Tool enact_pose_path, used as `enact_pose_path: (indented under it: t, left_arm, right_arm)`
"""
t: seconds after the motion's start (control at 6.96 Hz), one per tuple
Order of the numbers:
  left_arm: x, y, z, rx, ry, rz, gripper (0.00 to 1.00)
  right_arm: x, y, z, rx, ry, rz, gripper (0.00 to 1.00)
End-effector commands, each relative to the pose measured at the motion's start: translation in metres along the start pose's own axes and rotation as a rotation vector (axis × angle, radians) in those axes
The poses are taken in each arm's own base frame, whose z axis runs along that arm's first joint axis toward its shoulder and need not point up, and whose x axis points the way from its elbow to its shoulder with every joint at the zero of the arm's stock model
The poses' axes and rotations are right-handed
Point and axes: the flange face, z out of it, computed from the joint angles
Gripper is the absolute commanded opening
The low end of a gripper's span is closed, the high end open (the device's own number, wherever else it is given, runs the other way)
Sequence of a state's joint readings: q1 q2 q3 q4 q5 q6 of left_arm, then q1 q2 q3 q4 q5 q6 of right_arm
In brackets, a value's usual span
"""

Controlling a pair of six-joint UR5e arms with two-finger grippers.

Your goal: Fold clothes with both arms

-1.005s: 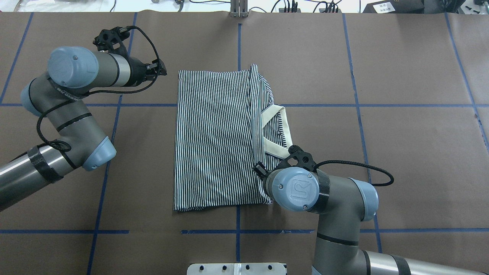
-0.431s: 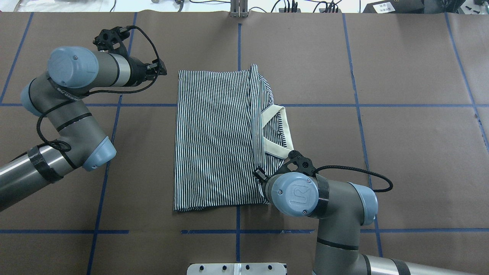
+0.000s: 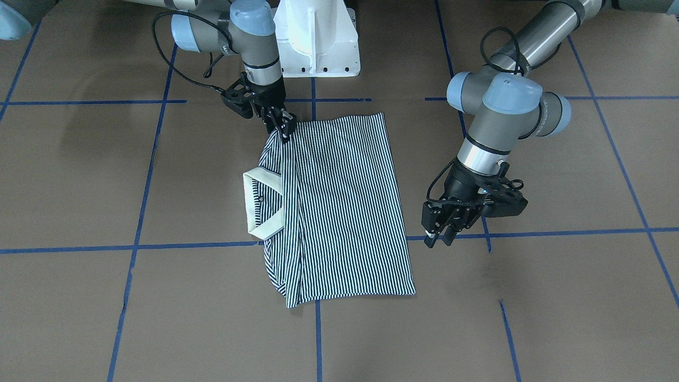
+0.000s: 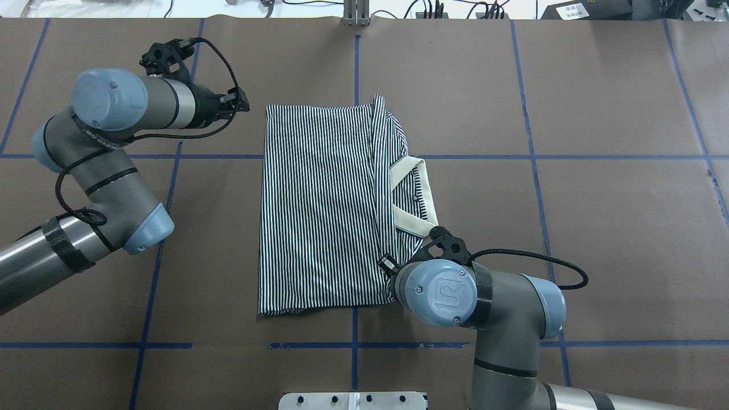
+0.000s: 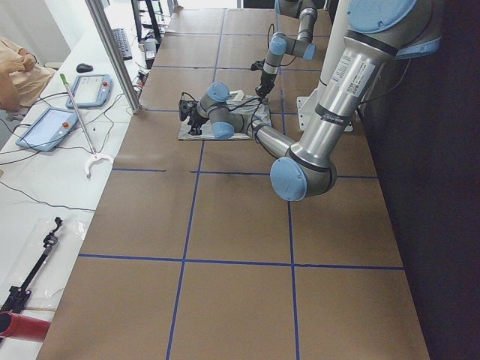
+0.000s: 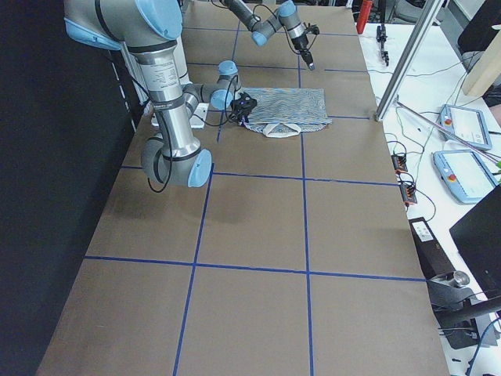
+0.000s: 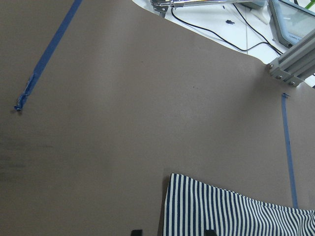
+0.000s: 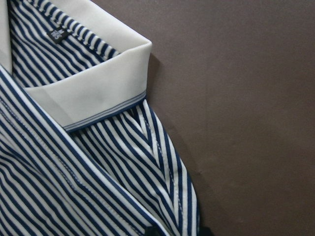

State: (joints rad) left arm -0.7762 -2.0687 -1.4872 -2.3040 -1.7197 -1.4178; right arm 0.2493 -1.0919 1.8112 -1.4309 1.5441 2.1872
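Shirt [image 4: 319, 205] lies folded on the tabletop [image 4: 569, 228], between the tools.
Right tool [image 3: 285, 132] pinches its corner, tips cropped in the wrist view, hidden overhead; left tool [image 3: 439, 240] gapes empty just beside the hem.

Overhead camera looks forward and down on the bench [image 4: 569, 85]; front camera faces back the opposite way, steeply down. Two end cameras look along it from afar. Wrist cameras sit close; all show the striped shirt [image 4: 319, 205]

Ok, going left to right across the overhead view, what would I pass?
The left claw, then the striped shirt, its cream collar, and the right arm's elbow.
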Motion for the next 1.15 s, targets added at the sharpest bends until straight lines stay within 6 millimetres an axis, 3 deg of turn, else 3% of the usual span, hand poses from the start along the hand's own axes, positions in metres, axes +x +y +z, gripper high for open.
enact_pose_path:
  t: [0.0, 0.14, 0.29, 0.43, 0.57, 0.86, 1.01]
  left_arm:
    - [0.008, 0.002, -0.005, -0.004, 0.003, -0.009, 0.51]
    - [0.037, 0.027, -0.032, -0.051, -0.012, -0.079, 0.51]
    - [0.061, 0.081, -0.055, -0.118, -0.009, -0.121, 0.51]
    - [0.053, 0.132, -0.095, -0.189, 0.013, -0.175, 0.51]
    - [0.033, 0.172, -0.12, -0.227, 0.007, -0.22, 0.51]
    - [0.023, 0.275, -0.118, -0.261, -0.095, -0.277, 0.57]
    - [0.02, 0.303, -0.116, -0.269, -0.146, -0.293, 0.57]
  right_arm:
    - [0.007, 0.003, -0.012, -0.016, -0.006, -0.007, 0.0]
    - [0.01, 0.004, -0.016, -0.021, -0.008, -0.01, 0.0]
    - [0.01, 0.006, -0.022, -0.029, -0.017, -0.01, 0.0]
    - [0.022, 0.003, -0.022, -0.03, -0.008, -0.016, 0.0]
    - [0.029, 0.002, -0.029, -0.036, -0.011, -0.019, 0.0]
    - [0.034, 0.004, -0.026, -0.036, -0.004, -0.025, 0.0]
    - [0.034, 0.004, -0.027, -0.037, -0.005, -0.025, 0.0]
